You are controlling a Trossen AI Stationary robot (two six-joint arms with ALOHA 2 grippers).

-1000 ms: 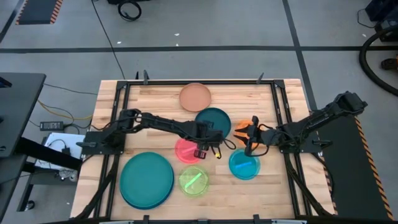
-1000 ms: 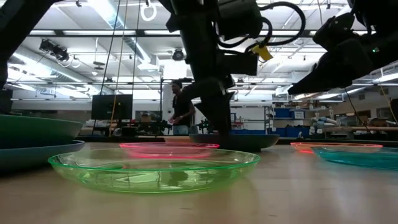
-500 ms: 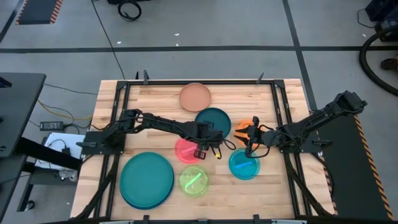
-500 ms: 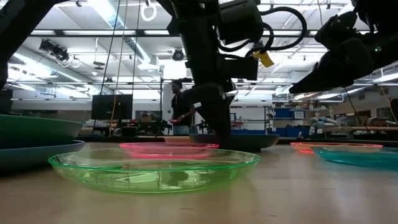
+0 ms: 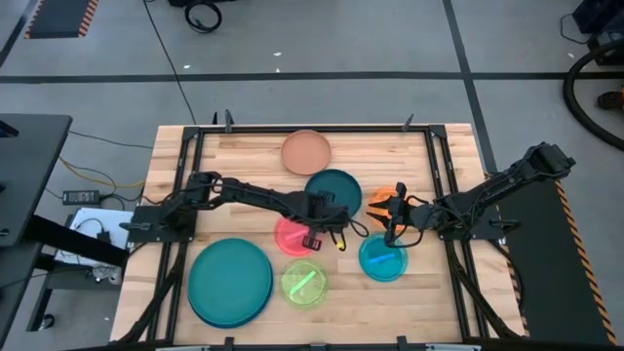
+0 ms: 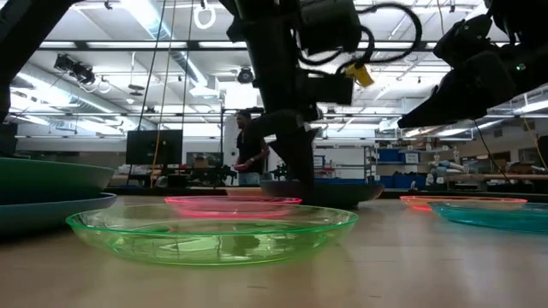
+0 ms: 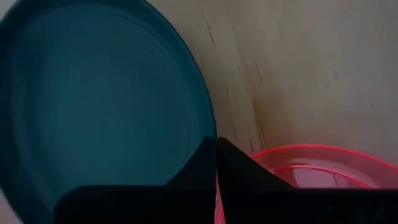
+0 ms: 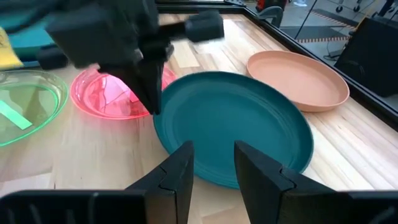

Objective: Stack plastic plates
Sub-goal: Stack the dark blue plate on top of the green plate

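A small translucent pink plate (image 5: 290,237) lies flat on the table beside a dark teal plate (image 5: 333,190). My left gripper (image 5: 314,237) is shut on the dark teal plate's edge. The same gripper (image 8: 151,102) shows in the right wrist view, standing between the two plates. My right gripper (image 5: 392,224) stands open near the dark teal plate's right side, above an orange plate (image 5: 382,200), with nothing between its fingers (image 8: 180,171). A salmon plate (image 5: 307,151), a cyan plate (image 5: 382,257), a green plate (image 5: 304,284) and a large teal plate (image 5: 229,281) on a blue one each lie flat. My left gripper pinches the dark teal plate's rim (image 7: 219,186) between its two fingers, on the side next to the pink plate. The fingers (image 6: 300,171) come from above, pointing down. The plate (image 6: 231,204) still lies level on the table.
A black frame (image 5: 292,128) borders the wooden table. Bare wood (image 5: 244,161) shows at the far left and along the near right edge. A person (image 6: 250,150) stands in the room beyond the table.
My left gripper has shut on the dark teal plate's rim and stayed in place. The plate has not moved.
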